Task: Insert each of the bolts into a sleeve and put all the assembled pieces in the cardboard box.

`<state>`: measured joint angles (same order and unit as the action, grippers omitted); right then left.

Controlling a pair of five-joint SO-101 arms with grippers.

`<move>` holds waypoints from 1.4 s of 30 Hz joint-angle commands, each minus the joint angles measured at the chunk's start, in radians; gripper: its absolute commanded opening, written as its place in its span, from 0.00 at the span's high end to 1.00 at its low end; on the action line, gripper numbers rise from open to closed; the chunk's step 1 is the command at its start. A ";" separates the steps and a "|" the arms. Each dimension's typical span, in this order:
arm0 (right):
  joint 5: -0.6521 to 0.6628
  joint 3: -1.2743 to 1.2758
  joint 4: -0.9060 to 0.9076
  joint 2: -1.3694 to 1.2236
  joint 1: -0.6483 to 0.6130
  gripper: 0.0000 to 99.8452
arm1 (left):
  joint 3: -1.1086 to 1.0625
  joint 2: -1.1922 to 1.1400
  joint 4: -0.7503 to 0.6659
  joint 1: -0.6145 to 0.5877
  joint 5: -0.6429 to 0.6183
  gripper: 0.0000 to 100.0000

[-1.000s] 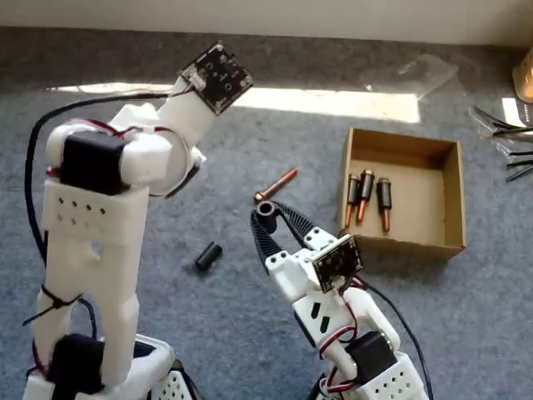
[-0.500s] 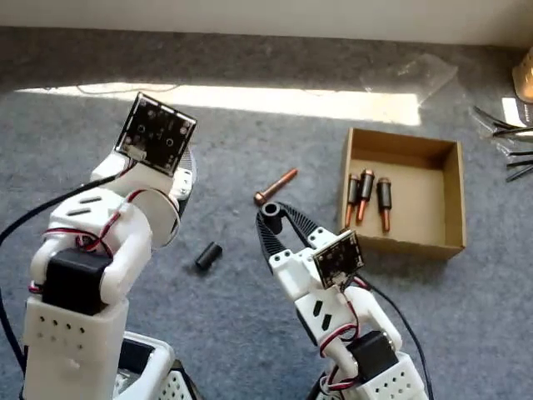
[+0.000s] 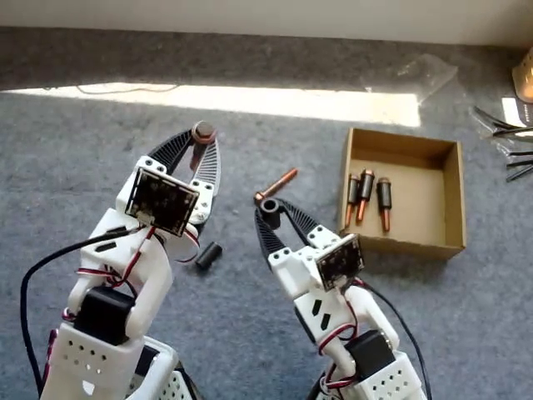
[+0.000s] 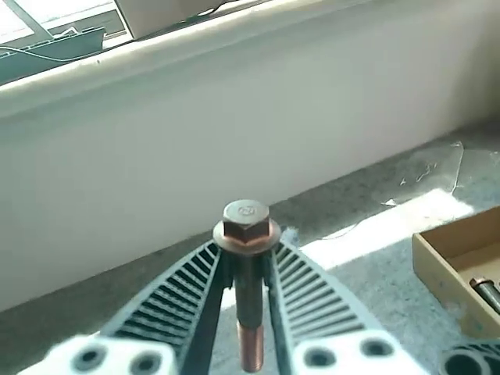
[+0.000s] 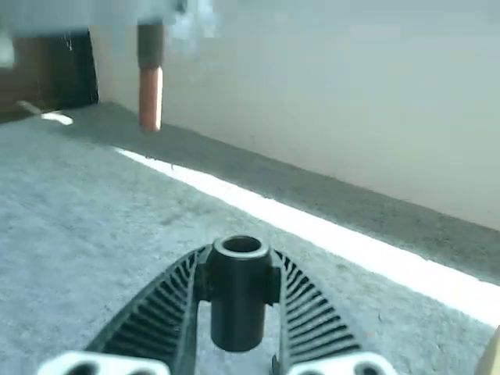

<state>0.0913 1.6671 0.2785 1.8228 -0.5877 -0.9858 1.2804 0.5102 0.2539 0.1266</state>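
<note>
- Fingers (image 4: 180,301) of the left gripper (image 3: 202,140) are nearly closed on the held bolt (image 4: 248,289). They pinch its dark shank just under the flanged hex head. The head stands clear above the fingertips, and the copper-coloured end shows between the fingers. In the high view this gripper sits left of centre, in the upper half.
- Fingers (image 5: 168,312) of the right gripper (image 3: 269,214) are open only as wide as the held sleeve (image 5: 237,289), a black tube clamped upright with its open end up. In the high view it sits at mid-frame.
- In the right wrist view the copper end of the held bolt hangs at the upper left, well apart from the held sleeve.
- Grey carpet (image 3: 100,142) covers the floor, with a sunlit strip across the upper part of the high view.
- At centre right of the high view, the cardboard box (image 3: 408,245) lies open on the carpet, just beside the right gripper.
- Three assembled pieces (image 3: 365,194) lie side by side against the box's left wall.
- One loose bolt (image 3: 277,185) lies tilted on the carpet between the two grippers, near the held sleeve.
- One loose sleeve (image 3: 208,254) lies on its side on the carpet just beside the left arm, lower than the loose bolt.
</note>
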 commanded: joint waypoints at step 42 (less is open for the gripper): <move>0.020 0.148 -0.002 0.004 -0.065 0.99 | 0.128 0.048 0.011 0.251 -0.199 0.99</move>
<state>0.0928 1.6671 0.2555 1.8213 -0.6414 -0.9229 1.3004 0.5178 0.4856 -0.0284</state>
